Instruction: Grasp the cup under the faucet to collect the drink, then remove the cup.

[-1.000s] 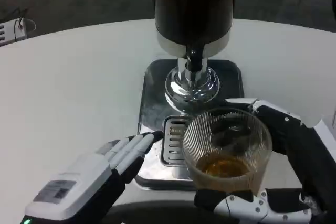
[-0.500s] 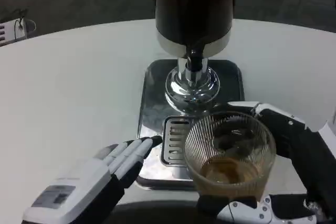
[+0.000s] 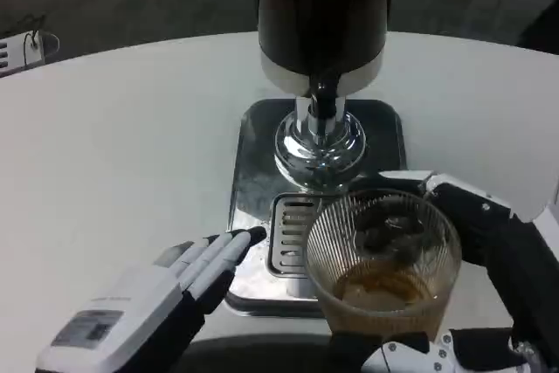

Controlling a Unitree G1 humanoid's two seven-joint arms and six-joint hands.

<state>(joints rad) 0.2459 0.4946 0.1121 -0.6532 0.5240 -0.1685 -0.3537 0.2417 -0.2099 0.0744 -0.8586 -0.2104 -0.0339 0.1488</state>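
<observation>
Just in front of the dispenser (image 3: 321, 50), the right hand (image 3: 489, 286) wraps a ribbed glass cup (image 3: 382, 261) holding amber drink, fingers curled behind it and thumb below, over the near edge of the steel drip tray (image 3: 253, 172). Left of the cup, the left hand (image 3: 148, 307) hovers open and released, fingertips (image 3: 249, 238) above the table. A grey label on its back is unreadable.

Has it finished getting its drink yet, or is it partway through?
Nearly finished. The ribbed glass cup already holds amber drink, so filling looks done. The right hand grips the cup near the front of the dispenser's metal tray. The left hand hovers open above the table. Left: carrying the cup clear.
</observation>
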